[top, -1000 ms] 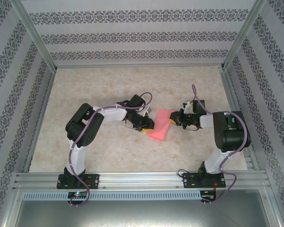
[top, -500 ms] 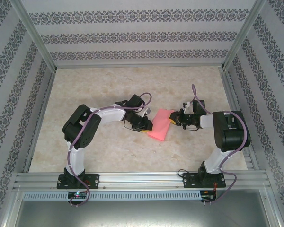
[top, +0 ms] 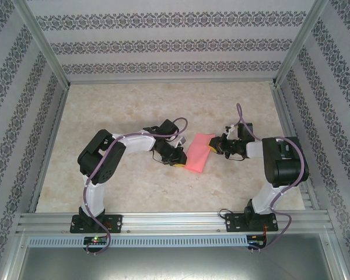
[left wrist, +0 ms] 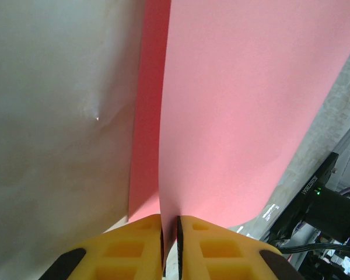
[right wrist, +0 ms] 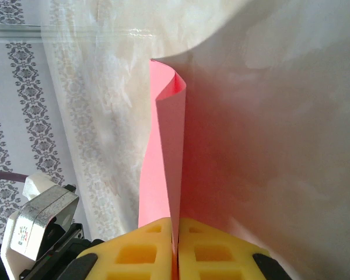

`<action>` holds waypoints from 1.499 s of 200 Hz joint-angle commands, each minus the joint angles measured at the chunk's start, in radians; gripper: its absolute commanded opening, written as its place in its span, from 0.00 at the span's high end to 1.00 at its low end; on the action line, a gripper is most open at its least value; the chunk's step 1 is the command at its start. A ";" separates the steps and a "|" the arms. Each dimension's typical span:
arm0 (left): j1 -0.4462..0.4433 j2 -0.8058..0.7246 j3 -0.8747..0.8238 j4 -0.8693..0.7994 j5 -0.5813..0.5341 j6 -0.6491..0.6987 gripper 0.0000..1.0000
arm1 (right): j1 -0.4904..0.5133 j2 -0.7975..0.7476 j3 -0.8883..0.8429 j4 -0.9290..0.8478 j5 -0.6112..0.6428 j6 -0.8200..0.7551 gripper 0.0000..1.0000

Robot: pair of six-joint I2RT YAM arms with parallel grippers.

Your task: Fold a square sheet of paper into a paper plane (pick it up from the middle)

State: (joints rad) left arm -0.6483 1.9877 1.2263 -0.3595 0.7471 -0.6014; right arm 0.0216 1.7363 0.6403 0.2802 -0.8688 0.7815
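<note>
Paper (top: 198, 153) sits folded at the middle of the table (top: 134, 105). Left gripper (left wrist: 170, 224) jaws are closed on one edge; right gripper (right wrist: 176, 224) jaws pinch the opposite edge. Judgement: align both layers squarely before creasing, hold one side firm, and avoid opposing pulls that could tear or skew the fold

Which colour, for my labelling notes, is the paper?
Plain pink-red, no pattern; the paper shows best in the left wrist view.
</note>
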 commanded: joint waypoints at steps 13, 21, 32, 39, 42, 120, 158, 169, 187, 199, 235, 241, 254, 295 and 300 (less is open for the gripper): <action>-0.014 -0.042 0.021 -0.075 -0.033 0.032 0.89 | 0.002 -0.006 -0.010 0.043 -0.032 0.006 0.92; -0.015 -0.045 0.031 -0.094 -0.038 0.038 0.91 | 0.008 -0.006 -0.010 0.061 -0.039 0.018 0.92; -0.018 -0.051 0.045 -0.123 -0.048 0.049 0.92 | 0.024 -0.006 -0.009 0.079 -0.044 0.030 0.92; -0.020 -0.058 0.051 -0.141 -0.055 0.056 0.92 | 0.034 -0.006 -0.005 0.080 -0.042 0.030 0.93; -0.022 -0.061 0.053 -0.149 -0.057 0.059 0.92 | 0.040 -0.005 -0.003 0.081 -0.041 0.030 0.93; -0.025 -0.211 0.003 -0.273 -0.107 0.082 0.92 | 0.173 0.040 0.021 0.267 -0.050 0.163 0.94; -0.025 -0.246 -0.039 -0.268 -0.099 0.071 0.92 | 0.223 0.071 0.039 0.295 -0.045 0.182 0.93; -0.025 -0.236 -0.048 -0.251 -0.093 0.064 0.91 | 0.229 0.088 0.039 0.309 -0.044 0.183 0.93; -0.025 -0.215 -0.057 -0.203 -0.075 0.043 0.91 | 0.230 0.111 0.038 0.312 -0.037 0.169 0.93; -0.025 -0.200 -0.056 -0.179 -0.066 0.031 0.91 | 0.228 0.125 0.036 0.313 -0.036 0.158 0.92; -0.024 -0.152 -0.035 -0.130 -0.037 0.010 0.91 | 0.221 0.125 0.044 0.260 -0.019 0.111 0.86; -0.025 -0.143 -0.031 -0.125 -0.034 0.007 0.91 | 0.218 0.119 0.048 0.237 -0.013 0.095 0.86; -0.025 -0.124 -0.024 -0.116 -0.030 0.004 0.91 | 0.212 0.106 0.056 0.189 0.001 0.064 0.83; -0.025 -0.082 -0.005 -0.096 -0.023 -0.005 0.91 | 0.203 0.039 0.106 -0.076 0.096 -0.092 0.65; -0.025 -0.079 -0.004 -0.096 -0.023 -0.006 0.91 | 0.202 0.030 0.111 -0.104 0.107 -0.107 0.65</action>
State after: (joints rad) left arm -0.6613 1.8854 1.1908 -0.4950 0.7040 -0.5892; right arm 0.2375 1.8271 0.7132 0.3569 -0.8394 0.8055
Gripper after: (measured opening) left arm 0.092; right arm 0.331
